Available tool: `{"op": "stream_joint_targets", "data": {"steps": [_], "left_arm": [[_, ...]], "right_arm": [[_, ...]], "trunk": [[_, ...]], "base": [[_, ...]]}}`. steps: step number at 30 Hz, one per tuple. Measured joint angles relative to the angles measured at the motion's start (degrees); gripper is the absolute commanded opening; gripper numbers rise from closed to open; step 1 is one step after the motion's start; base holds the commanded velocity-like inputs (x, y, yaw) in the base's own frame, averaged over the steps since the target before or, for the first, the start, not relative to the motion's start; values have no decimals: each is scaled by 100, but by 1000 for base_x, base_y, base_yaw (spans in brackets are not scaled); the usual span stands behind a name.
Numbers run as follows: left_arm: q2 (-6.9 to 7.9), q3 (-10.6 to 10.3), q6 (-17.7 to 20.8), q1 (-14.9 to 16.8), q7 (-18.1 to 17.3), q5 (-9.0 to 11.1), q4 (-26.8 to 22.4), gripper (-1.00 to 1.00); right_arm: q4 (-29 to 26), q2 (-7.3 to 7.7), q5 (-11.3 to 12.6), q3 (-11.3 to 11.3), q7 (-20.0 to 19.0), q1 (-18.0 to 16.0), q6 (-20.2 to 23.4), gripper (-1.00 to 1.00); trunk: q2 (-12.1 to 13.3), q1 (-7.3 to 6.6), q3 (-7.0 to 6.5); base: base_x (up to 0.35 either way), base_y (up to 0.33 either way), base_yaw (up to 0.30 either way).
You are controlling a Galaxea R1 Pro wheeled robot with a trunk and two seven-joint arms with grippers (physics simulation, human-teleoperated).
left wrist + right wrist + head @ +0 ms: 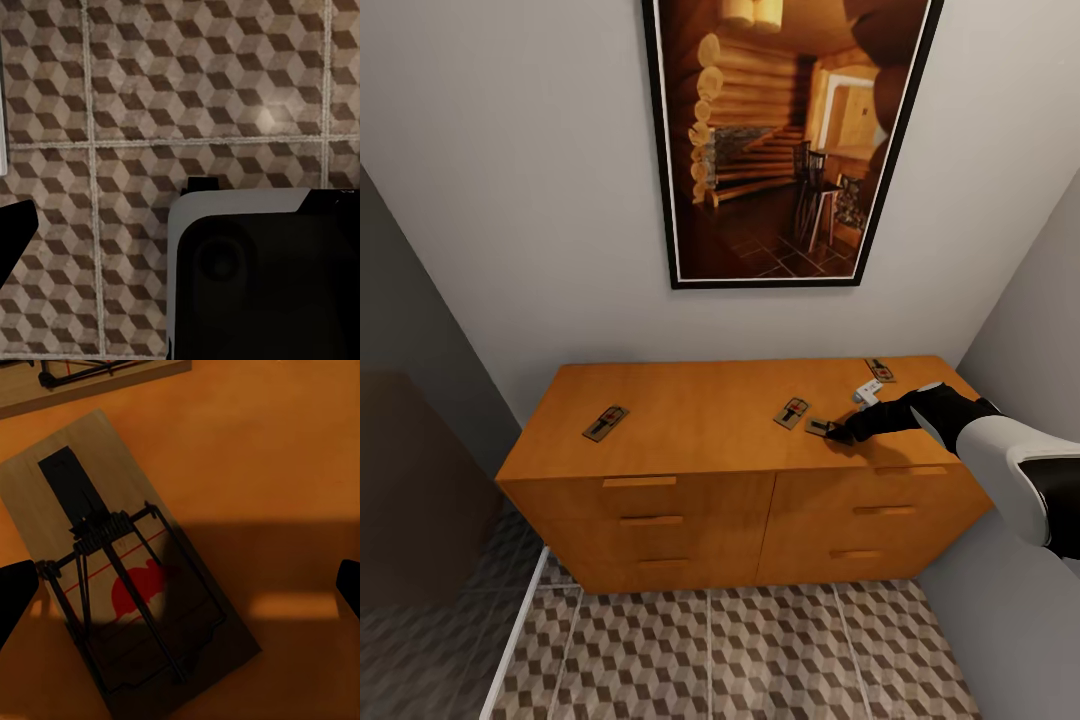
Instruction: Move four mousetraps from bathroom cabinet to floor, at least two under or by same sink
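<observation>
Up close, mousetrap (pixel 127 577) between pincer tips

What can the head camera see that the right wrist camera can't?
Head view: the whole cabinet with its drawers, a framed picture on the wall, the cube-patterned bathroom floor, a far-left mousetrap and the robot's right arm.

Right wrist view: the red mouse print and wire spring on the nearest mousetrap, close up, between the open right gripper's fingertips.

Both: the orange cabinet top and that mousetrap under the right gripper.
</observation>
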State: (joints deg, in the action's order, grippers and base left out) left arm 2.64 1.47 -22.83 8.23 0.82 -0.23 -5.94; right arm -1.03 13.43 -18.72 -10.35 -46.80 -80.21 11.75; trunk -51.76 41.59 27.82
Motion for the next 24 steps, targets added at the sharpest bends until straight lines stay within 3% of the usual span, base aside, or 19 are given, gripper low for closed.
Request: {"op": "stream_joint_targets", "data": {"steps": [24], "left_arm": [[0, 0, 0, 0, 0, 5, 0, 100]], "right_arm": [[0, 0, 0, -2, 0, 1, -3, 100]], "trunk": [[0, 0, 0]], "base": [[0, 0, 0]]}}
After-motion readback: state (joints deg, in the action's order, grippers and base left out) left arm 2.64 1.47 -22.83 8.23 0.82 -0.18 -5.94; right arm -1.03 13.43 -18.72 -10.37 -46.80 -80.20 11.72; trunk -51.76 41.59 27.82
